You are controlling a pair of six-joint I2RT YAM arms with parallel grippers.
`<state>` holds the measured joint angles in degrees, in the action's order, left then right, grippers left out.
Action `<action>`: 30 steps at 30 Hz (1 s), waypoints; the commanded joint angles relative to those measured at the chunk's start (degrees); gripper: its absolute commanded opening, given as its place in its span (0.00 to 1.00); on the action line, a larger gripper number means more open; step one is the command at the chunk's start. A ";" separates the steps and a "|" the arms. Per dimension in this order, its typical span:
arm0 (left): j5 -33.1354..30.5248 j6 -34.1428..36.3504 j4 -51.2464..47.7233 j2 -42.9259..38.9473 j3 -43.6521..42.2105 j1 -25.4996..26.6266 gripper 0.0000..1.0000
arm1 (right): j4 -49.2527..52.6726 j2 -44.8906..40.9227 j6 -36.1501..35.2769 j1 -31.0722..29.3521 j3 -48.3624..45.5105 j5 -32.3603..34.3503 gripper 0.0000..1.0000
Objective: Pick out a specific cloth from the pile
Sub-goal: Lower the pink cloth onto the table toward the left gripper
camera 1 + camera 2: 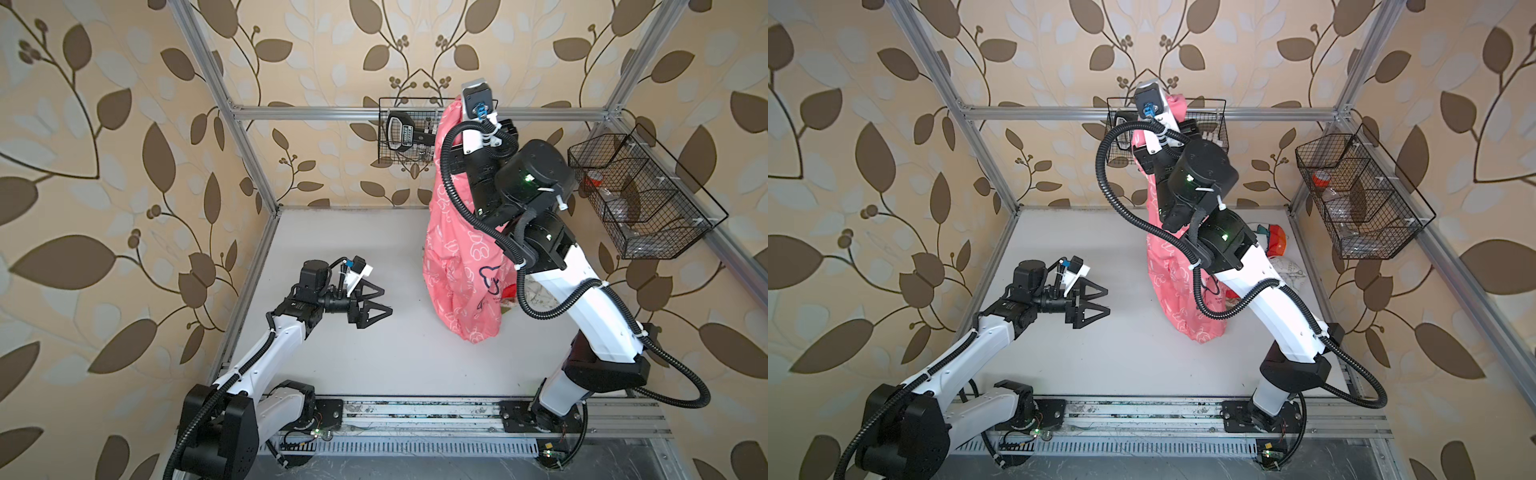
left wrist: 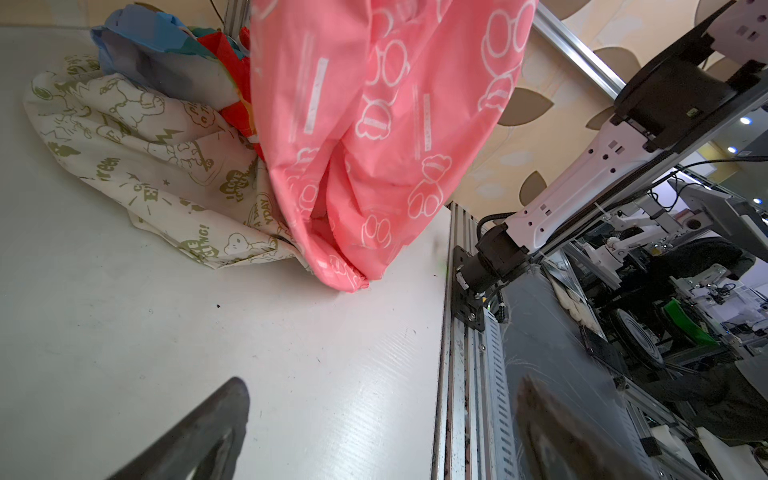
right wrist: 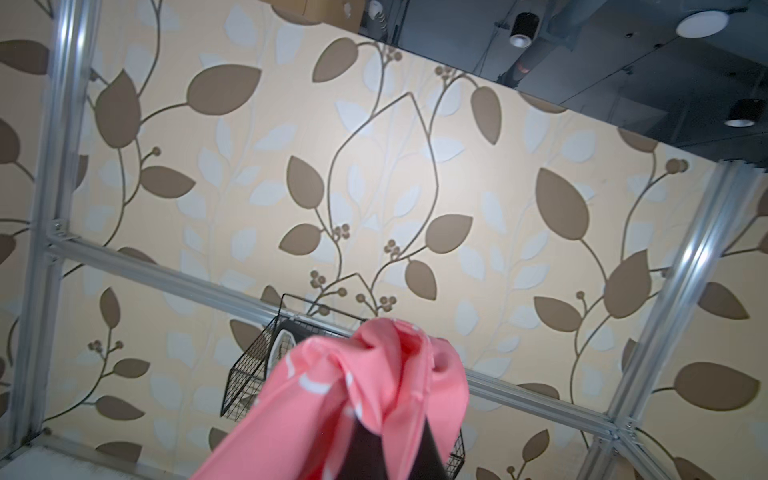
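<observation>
Now, from my remote seat: right tool [image 3: 390, 440] is raised high toward 12 o'clock, pinching a bunched top fold of the cloth [image 1: 457, 257]; its tips are mostly buried in fabric in the right wrist view. The coral-pink sheet with white bear outlines and a dark-blue logo hangs as a long drape, its lower end touching the surface [image 1: 374, 353] near centre, toward 3 o'clock. The pile [image 2: 137, 137] lies just beside the hanging hem at about 3 o'clock: cream printed fabric touching the pink hem, the red and blue striped piece behind it. Left tool [image 1: 376, 305] hovers at about 9 o'clock, fingers spread, nothing between them, well apart from the cloth.
</observation>
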<state>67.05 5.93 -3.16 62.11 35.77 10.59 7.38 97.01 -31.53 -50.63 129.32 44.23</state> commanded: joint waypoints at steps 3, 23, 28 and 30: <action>0.72 1.71 -0.54 -0.40 0.89 0.64 0.99 | 4.79 -0.89 12.15 0.40 -13.41 -5.54 0.00; 0.54 1.77 -0.45 -3.20 -0.08 0.63 0.99 | 32.32 -14.24 46.25 5.54 -55.06 -13.23 0.00; 0.62 1.56 -0.29 -3.48 -0.17 0.66 0.99 | 36.26 -13.34 49.82 5.68 -61.46 -14.71 0.00; 0.63 1.54 -0.27 -3.40 -0.16 0.66 0.99 | 36.22 -12.93 50.07 5.79 -63.12 -15.44 0.06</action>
<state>67.02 6.46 -3.70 59.94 35.77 10.59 39.48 83.50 15.57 -45.17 68.05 30.35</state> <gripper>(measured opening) 0.989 0.057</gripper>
